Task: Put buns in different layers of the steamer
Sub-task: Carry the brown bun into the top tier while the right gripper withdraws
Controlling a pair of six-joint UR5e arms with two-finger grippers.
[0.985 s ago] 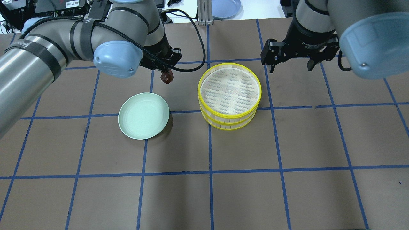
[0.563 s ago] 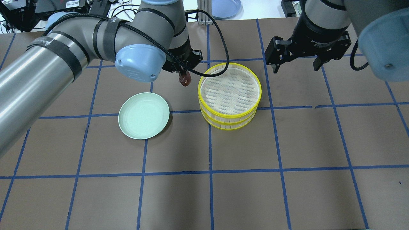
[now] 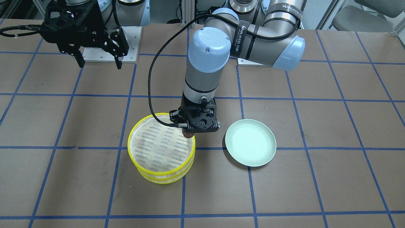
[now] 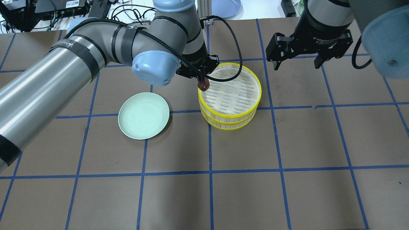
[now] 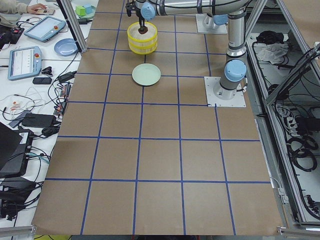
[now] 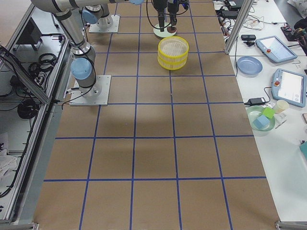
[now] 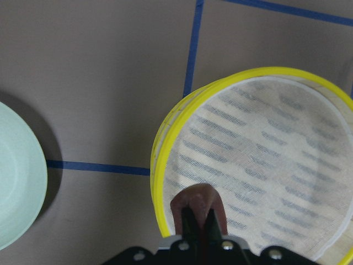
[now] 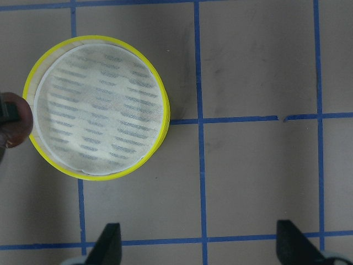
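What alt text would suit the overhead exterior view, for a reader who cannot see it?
The left gripper holds a dark reddish-brown bun above the left edge of a two-tier, yellow-rimmed steamer. A bare pale green plate lies left of the steamer on the brown table with blue grid lines; the right gripper hangs open at upper right.
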